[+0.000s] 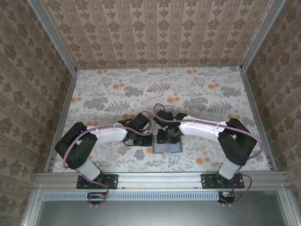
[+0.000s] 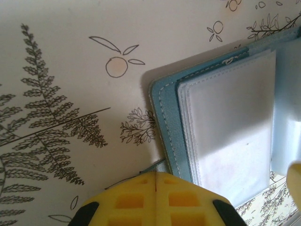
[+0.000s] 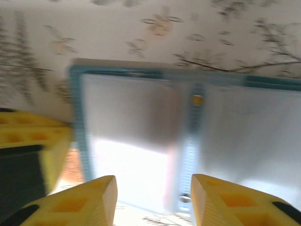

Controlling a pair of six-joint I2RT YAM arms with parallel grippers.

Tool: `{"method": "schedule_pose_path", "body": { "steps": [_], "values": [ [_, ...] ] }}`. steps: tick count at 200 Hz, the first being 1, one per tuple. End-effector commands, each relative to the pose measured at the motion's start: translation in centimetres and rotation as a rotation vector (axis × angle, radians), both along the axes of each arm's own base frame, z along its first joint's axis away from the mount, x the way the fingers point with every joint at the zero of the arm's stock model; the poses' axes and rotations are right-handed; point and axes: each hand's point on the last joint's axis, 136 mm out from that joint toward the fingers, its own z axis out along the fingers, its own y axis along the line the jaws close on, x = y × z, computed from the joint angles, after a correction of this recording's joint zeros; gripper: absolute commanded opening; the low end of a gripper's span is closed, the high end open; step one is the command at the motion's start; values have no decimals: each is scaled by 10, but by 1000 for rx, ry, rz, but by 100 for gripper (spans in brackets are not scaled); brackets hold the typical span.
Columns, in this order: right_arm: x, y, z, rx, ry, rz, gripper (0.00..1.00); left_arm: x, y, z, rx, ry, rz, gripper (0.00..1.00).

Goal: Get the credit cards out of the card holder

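Note:
The blue-grey card holder [image 1: 167,148] lies open near the table's front edge. Its teal border [image 2: 165,117] frames pale sleeves. The credit cards [image 3: 134,155] show as pale, faintly pink faces inside the sleeves; I cannot tell single cards apart. My left gripper [image 1: 141,138] is shut, its yellow fingertips [image 2: 155,175] touching a teal corner at the holder's left edge. I cannot tell whether that corner is pinched. My right gripper [image 1: 168,135] hovers open over the holder. Its gap [image 3: 153,190] spans the left panel up to the spine [image 3: 195,117], with nothing between the fingers.
The flowered tabletop [image 1: 155,89] stretches behind both grippers. Patterned walls and metal rails [image 1: 256,117] close in the sides and back. The front rail [image 1: 160,178] runs just below the holder.

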Motion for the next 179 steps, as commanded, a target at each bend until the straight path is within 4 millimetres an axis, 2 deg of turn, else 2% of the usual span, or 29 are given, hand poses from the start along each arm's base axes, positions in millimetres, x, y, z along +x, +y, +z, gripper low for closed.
{"method": "schedule_pose_path", "body": {
  "steps": [1, 21, 50, 117, 179],
  "values": [
    [1, 34, 11, 175, -5, -12, 40, -18, 20, -21, 83, 69, -2, 3],
    [4, 41, 6, 196, 5, -24, 34, -18, 20, -21, 82, 70, -2, 3],
    [6, 45, -4, 198, 19, -49, 30, -18, 20, -22, 82, 72, -1, 3],
    [-1, 30, -33, 126, 68, -113, 30, -19, 21, -23, 78, 75, 1, 3],
    [-3, 19, -22, 130, 31, -133, 25, -19, 22, -24, 79, 76, 1, 3]
  ]
}}
